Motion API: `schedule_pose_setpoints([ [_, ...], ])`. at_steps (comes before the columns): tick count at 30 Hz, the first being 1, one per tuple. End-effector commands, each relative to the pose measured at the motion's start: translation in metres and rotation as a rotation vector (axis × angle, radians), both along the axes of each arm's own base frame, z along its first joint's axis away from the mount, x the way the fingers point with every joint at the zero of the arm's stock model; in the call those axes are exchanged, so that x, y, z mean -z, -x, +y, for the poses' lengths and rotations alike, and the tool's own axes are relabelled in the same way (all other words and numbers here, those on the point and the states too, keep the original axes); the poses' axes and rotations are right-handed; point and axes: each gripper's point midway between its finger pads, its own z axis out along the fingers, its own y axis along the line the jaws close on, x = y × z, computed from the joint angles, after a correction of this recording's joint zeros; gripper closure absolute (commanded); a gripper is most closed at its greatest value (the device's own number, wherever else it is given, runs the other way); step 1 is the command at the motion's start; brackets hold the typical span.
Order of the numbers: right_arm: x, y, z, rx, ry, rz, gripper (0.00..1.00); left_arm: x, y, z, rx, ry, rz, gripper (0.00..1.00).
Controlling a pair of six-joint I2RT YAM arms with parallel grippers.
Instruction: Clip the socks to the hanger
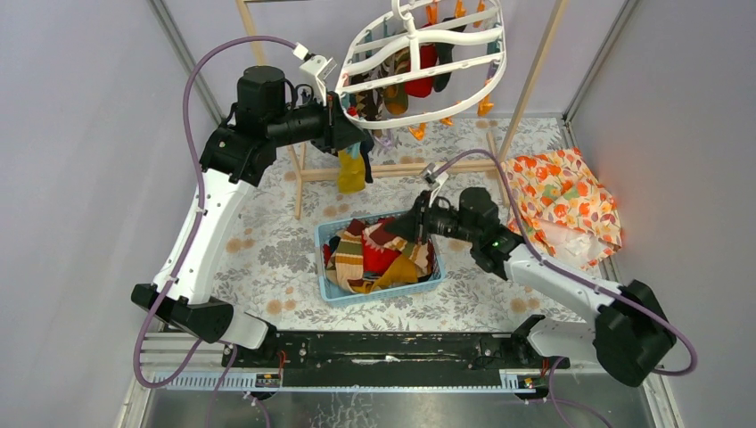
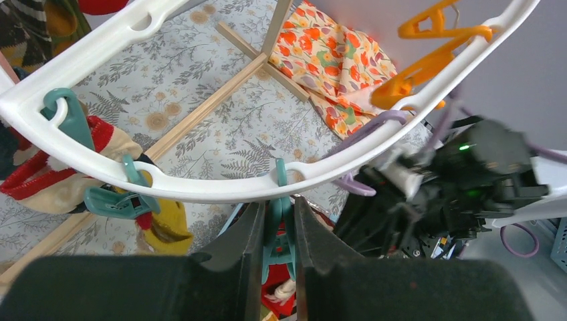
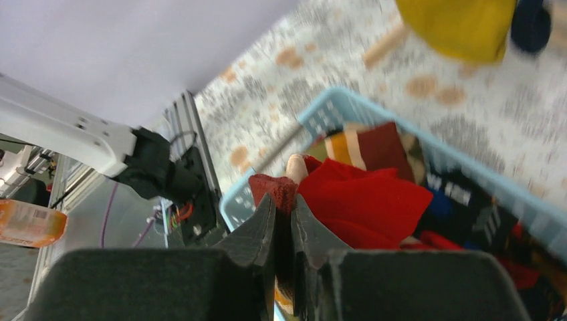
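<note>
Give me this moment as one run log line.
left claw: shut on teal plastic clip of white plastic oval hanger | right claw: shut on red fabric sock in blue plastic basket

Top view: high above and behind both arm bases, looking steeply down over the whole worktop (image 1: pixel 267 259). Left wrist view: close above the hanger (image 2: pixel 200 187) rim, facing down toward the worktop's right side. Right wrist view: close over the blue basket (image 3: pixel 327 107), which the top view also shows.
</note>
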Motion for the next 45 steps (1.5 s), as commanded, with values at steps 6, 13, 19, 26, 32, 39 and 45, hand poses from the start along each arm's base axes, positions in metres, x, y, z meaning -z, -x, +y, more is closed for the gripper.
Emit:
schedule_pose_setpoints([
  [6,0.053,-0.005,0.004,0.028,0.001,0.119,0.67,0.002,0.006,0.003,0.018,-0.016,0.006,0.98],
  [13,0.059,-0.006,-0.007,0.05,0.079,0.063,0.38,0.002,0.005,0.003,0.018,-0.016,0.006,0.98],
  [19,0.059,-0.006,-0.016,0.058,0.145,0.008,0.19,0.002,0.003,0.002,0.019,-0.012,0.011,0.98],
  [26,0.034,-0.01,-0.04,0.161,0.166,-0.133,0.17,0.0,0.004,0.003,0.019,-0.012,0.003,0.98],
  [32,0.039,0.009,-0.034,0.059,0.181,-0.129,0.15,0.0,0.004,0.002,0.019,-0.009,0.006,0.98],
  [39,0.048,0.021,-0.019,0.02,0.237,-0.18,0.24,-0.001,0.004,0.002,0.021,-0.008,0.005,0.98],
  [45,0.05,0.017,-0.004,-0.04,0.238,-0.199,0.29,-0.001,0.005,0.002,0.028,-0.013,0.009,0.98],
])
